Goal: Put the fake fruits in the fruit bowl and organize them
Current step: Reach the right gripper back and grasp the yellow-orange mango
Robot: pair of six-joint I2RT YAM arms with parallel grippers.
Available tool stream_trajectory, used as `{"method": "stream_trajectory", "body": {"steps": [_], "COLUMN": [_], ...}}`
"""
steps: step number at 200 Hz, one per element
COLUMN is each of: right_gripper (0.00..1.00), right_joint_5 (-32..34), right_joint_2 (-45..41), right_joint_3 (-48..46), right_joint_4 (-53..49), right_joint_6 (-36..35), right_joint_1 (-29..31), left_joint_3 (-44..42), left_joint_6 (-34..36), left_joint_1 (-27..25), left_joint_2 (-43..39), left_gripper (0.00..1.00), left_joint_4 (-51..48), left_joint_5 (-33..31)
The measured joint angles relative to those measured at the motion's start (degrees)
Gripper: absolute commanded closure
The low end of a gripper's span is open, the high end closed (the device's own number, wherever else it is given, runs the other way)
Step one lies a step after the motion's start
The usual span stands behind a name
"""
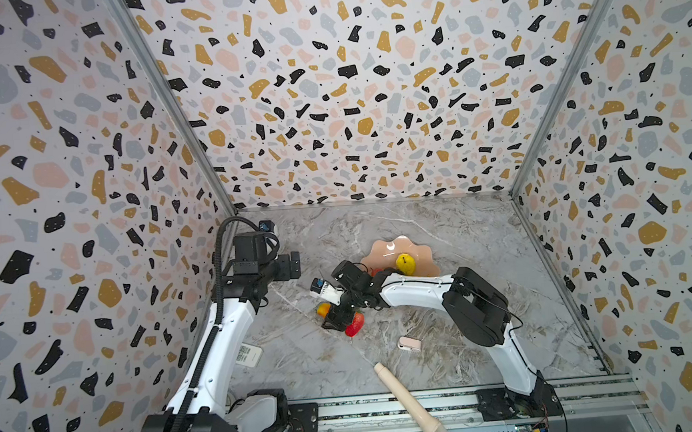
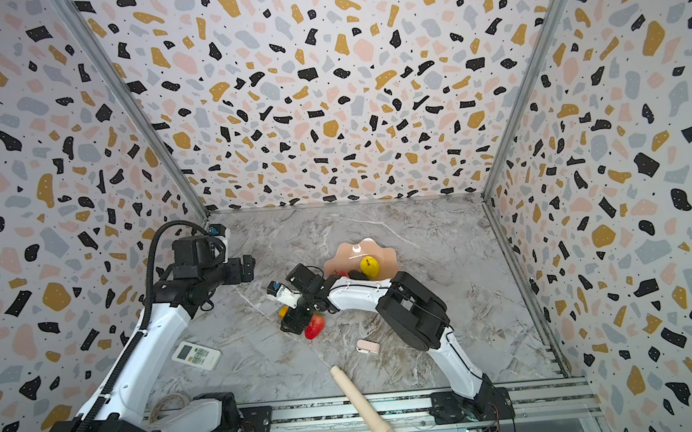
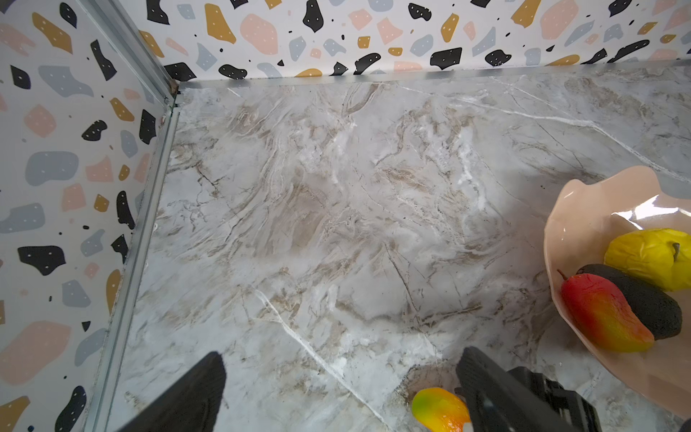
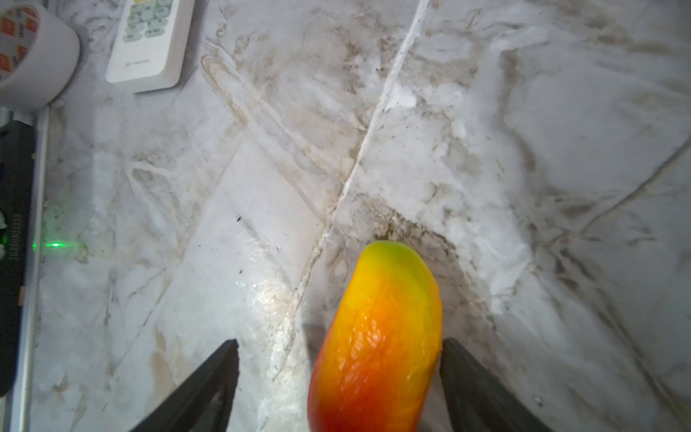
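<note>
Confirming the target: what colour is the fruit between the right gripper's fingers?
The fruit is red-orange fading to yellow, green tip; best in right wrist view.

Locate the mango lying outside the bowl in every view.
Both top views: mango left of centre, at the right gripper, beside the strawberry.
Left wrist: mango at lower edge, beside a dark jaw.
Right wrist: mango lower middle, between open jaws.
Shared landmark: the white marble vein alongside it.

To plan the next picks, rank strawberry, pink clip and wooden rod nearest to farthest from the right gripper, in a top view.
1. strawberry, right beside the right gripper.
2. pink clip, farther to the right, lower in the view.
3. wooden rod, farthest, near the view's bottom edge.
</note>
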Motion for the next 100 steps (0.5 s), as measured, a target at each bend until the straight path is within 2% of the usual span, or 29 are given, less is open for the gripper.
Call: {"method": "stream_trajectory", "body": {"steps": [34, 100], "right_gripper": [0.48, 0.52], "right_joint_5": [1.0, 1.5], "right_joint_2": [0.3, 0.9], "right_joint_3": [1.0, 3.3], "right_joint_4": [-0.1, -0.3], "right_joint_6": [0.8, 0.6], "right_joint_1": [0.3, 0.3], "left_joint_3": [-0.1, -0.1], "left_joint_6": [0.0, 0.0], "left_joint_1": [0.0, 0.0], "left_joint_2": [0.0, 0.0], "left_gripper": [0.0, 0.0], "left_joint_4": [0.0, 0.0], "left_joint_5": [0.0, 0.0]}}
